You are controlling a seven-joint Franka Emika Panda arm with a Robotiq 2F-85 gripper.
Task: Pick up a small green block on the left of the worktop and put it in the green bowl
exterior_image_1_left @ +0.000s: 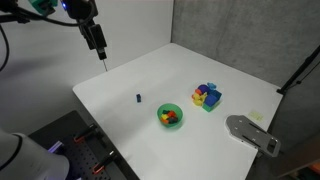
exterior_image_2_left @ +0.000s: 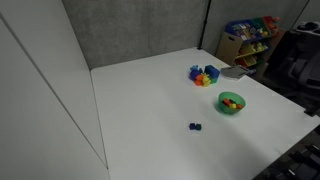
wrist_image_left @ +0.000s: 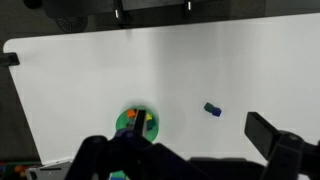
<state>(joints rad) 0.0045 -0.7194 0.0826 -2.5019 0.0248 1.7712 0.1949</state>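
Note:
The small green block [exterior_image_1_left: 138, 98] is a tiny dark cube that lies right beside a small blue block on the white worktop; it also shows in an exterior view [exterior_image_2_left: 195, 127] and in the wrist view [wrist_image_left: 212, 109]. The green bowl [exterior_image_1_left: 170, 115] stands close by with several coloured blocks in it, and shows too in an exterior view [exterior_image_2_left: 231, 102] and the wrist view [wrist_image_left: 135, 122]. My gripper [exterior_image_1_left: 101, 55] hangs high above the worktop, well away from the block. In the wrist view its fingers [wrist_image_left: 199, 128] are spread wide, open and empty. The gripper is out of view in an exterior view.
A loose cluster of multicoloured blocks [exterior_image_1_left: 207, 96] stands beyond the bowl, also in an exterior view [exterior_image_2_left: 204, 74]. A grey metal mount [exterior_image_1_left: 252, 133] sits at the worktop's edge. A shelf of toys [exterior_image_2_left: 248, 38] stands behind the table.

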